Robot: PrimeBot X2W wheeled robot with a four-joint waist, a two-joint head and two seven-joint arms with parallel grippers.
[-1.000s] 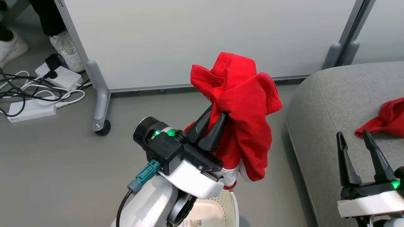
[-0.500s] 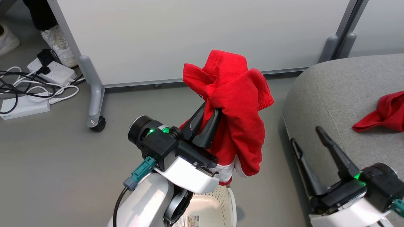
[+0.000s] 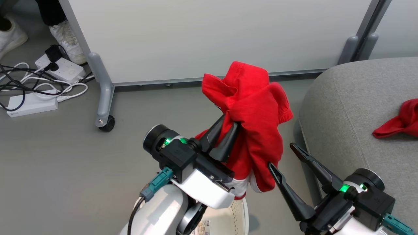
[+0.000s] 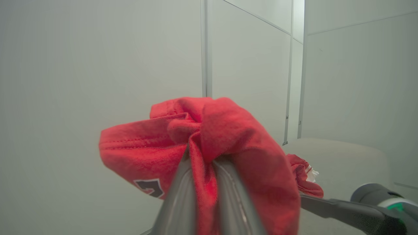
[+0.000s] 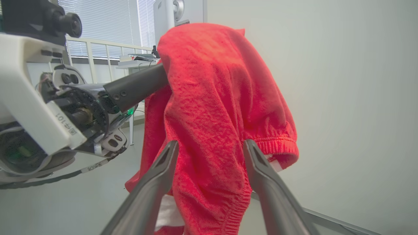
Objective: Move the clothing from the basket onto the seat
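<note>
While the left gripper [image 3: 229, 121] clamps the clothing [image 3: 258, 120] beside the seat [image 3: 343, 107] and the right gripper [image 3: 281, 155] hangs jaws apart, gripping it with both seems next.

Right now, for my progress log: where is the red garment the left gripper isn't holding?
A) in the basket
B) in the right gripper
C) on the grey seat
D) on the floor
C: the loose garment lies on the grey seat, apart from the held garment in the left gripper.

The clothing [image 3: 258, 120] is seen as soft matt cloth, the seat [image 3: 346, 107] as rough grey woven fabric.
</note>
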